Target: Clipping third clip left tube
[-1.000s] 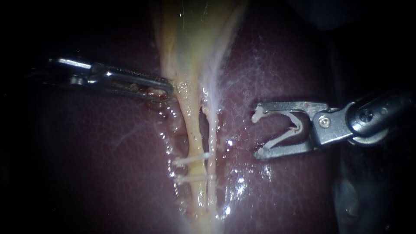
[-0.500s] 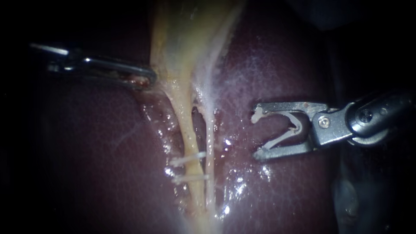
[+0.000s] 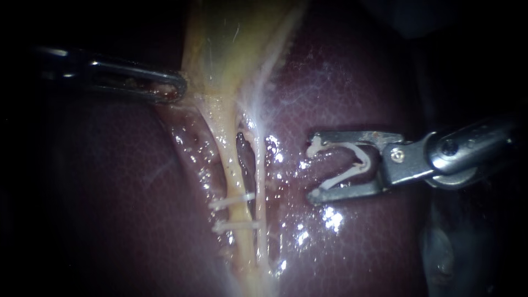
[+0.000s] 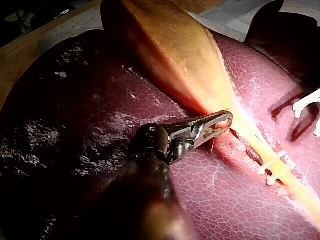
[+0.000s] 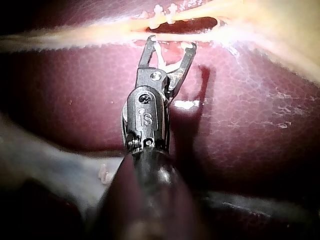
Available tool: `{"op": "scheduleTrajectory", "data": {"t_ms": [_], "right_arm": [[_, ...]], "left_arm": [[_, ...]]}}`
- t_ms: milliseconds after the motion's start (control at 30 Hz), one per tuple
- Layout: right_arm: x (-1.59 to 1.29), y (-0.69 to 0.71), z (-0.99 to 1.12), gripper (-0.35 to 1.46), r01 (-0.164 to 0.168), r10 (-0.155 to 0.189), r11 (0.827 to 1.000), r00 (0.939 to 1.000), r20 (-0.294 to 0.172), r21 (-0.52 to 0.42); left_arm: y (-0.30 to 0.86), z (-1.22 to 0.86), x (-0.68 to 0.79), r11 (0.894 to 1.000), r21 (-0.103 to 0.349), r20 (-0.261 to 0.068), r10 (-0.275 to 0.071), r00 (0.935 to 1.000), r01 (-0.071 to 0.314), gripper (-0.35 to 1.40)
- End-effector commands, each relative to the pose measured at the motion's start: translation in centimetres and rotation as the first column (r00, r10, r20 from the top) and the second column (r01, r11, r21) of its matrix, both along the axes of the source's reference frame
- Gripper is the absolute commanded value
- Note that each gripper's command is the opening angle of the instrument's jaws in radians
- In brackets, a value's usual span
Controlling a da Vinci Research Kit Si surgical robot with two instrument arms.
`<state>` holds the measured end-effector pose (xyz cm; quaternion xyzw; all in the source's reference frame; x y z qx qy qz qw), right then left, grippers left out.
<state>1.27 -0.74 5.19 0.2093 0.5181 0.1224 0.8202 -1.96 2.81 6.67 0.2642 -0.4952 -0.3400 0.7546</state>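
Observation:
Two pale tubes run down from the gallbladder (image 3: 231,44) over the liver (image 3: 352,82). The yellow left tube (image 3: 233,165) carries two white clips (image 3: 232,201) (image 3: 235,224). The thinner right tube (image 3: 259,181) lies beside it. My left instrument (image 3: 175,89) is shut on tissue at the gallbladder's neck and holds it to the left; the left wrist view shows its jaws (image 4: 226,119) closed there. My right instrument (image 3: 312,169) stands open to the right of the tubes, apart from them, with a white clip (image 3: 352,165) loaded between its jaws. The right wrist view shows these jaws (image 5: 170,43) just short of the tubes.
Dark red liver surface (image 3: 137,209) surrounds the tubes, wet and shiny near them. A dark window (image 3: 242,144) shows between the two tubes above the clips. The far edges of the endoscope view are in darkness.
My left instrument has drawn the gallbladder's neck left and slightly up, slanting the tubes. My right instrument, with its clip, has moved a little left, closer to the tubes.

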Motion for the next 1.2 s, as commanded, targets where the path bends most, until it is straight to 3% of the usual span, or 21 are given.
{"op": "scheduleTrajectory", "data": {"t_ms": [33,300,633,800,1200], "right_arm": [[0.04,-0.01,0.02,0.5,-0.007,0.007,1.0,1.0,-0.001,0.021],[0.35,-0.07,0.19,0.49,-0.049,0.05,0.987,0.9987,0.0,0.154],[0.46,-0.07,0.6,0.49,-0.086,0.097,0.949,0.9951,-0.02,0.302],[0.49,-0.09,0.83,0.49,-0.085,0.109,0.918,0.9933,-0.039,0.388],[0.67,-0.19,1.33,0.49,-0.055,0.092,0.872,0.9945,-0.051,0.486]], "left_arm": [[0.0,0.01,-0.01,1.0,-0.001,-0.001,0.0,1.0,0.0,-0.35],[-0.02,0.0,-0.02,1.0,-0.002,-0.002,-0.002,1.0,0.002,-0.35],[-0.05,0.01,-0.04,1.0,-0.003,-0.004,-0.003,1.0,0.003,-0.35],[-0.05,0.01,-0.04,1.0,-0.003,-0.004,-0.004,1.0,0.004,-0.35],[-0.06,0.02,-0.04,1.0,-0.005,-0.006,-0.006,1.0,0.006,-0.35]]}}
